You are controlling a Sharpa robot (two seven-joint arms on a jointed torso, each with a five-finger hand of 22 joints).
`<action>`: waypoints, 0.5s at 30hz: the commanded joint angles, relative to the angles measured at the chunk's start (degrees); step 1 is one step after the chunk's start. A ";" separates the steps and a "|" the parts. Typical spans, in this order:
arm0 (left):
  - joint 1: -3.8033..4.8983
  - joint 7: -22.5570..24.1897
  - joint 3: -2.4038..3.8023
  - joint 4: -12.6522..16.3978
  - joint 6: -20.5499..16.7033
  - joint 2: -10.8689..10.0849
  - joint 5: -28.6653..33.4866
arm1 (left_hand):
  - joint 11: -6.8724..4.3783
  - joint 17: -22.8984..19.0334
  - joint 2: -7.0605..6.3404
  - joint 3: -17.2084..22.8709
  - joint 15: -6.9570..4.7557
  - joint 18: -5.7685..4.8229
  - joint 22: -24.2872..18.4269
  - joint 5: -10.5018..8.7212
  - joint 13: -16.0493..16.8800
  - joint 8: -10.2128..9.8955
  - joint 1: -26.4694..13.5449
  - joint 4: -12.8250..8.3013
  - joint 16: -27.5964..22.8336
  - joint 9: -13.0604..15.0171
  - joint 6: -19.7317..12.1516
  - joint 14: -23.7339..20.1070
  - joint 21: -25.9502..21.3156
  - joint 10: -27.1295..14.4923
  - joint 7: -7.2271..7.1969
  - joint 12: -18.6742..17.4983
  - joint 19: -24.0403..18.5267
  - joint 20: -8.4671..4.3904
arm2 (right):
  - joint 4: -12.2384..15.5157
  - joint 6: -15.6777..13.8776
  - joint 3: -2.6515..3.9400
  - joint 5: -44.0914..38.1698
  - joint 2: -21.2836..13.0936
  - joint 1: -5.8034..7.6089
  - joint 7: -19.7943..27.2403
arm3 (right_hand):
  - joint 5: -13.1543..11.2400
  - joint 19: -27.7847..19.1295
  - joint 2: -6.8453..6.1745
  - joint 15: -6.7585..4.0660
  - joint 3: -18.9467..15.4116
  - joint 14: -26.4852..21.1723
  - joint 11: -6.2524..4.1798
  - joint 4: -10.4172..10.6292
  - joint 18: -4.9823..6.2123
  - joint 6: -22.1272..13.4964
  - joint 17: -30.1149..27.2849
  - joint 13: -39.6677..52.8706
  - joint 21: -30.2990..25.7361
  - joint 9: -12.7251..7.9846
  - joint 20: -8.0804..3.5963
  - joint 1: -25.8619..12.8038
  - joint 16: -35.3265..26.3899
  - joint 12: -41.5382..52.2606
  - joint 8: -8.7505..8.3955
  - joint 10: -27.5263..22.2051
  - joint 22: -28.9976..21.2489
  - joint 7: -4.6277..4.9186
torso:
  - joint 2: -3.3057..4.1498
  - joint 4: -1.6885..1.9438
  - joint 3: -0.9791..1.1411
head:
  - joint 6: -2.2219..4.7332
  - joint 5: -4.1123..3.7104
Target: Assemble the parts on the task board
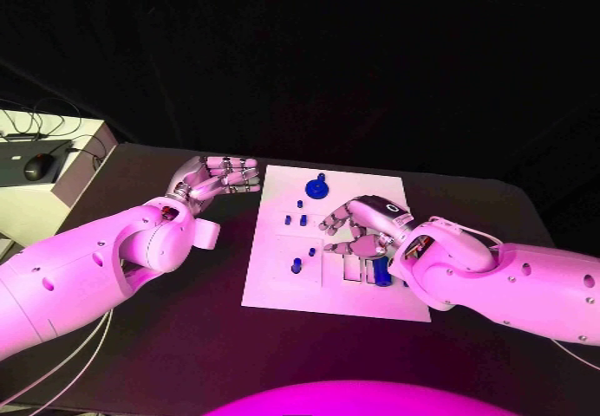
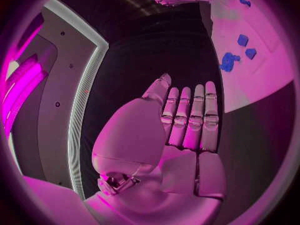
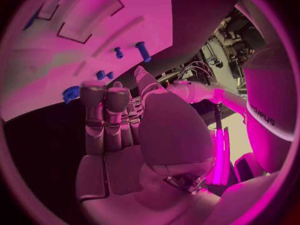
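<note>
One task board [image 1: 328, 276]; eight blue parts [image 1: 316, 185] visible on it; two robot hands [image 1: 220, 180].

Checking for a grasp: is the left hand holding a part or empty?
Empty: the left hand shows flat, straight fingers with nothing in them, beside the task board.

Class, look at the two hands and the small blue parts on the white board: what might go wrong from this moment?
1. The right hand hovers over the task board, hiding the recesses beneath it; a blind reach may miss.
2. Its fingers are near small upright blue parts, which might be knocked over.
3. The left hand hangs high near the board's edge and may nudge it if lowered.
</note>
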 commanded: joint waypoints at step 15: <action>-0.83 0.70 0.04 -0.28 1.47 -0.11 0.08 | -0.29 -0.04 -0.17 0.69 -0.21 0.91 -0.03 0.12 -0.09 -0.12 -0.27 0.28 -0.10 -0.08 0.09 0.08 0.13 1.35 -0.11 -0.11 0.12 -0.02 | 0.87 22.25 0.01 20.05 -11.15 4.42 -15.78 | 6.84 4.28 7.55 -3.97 -13.45 0.36 -6.07 2.79 -3.89 2.02 11.06 56.58 19.69 18.24 -4.84 -14.83 11.38 48.62 11.64 0.26 8.11 -5.57 | -0.44 -0.63 0.25 | 0.48 -4.15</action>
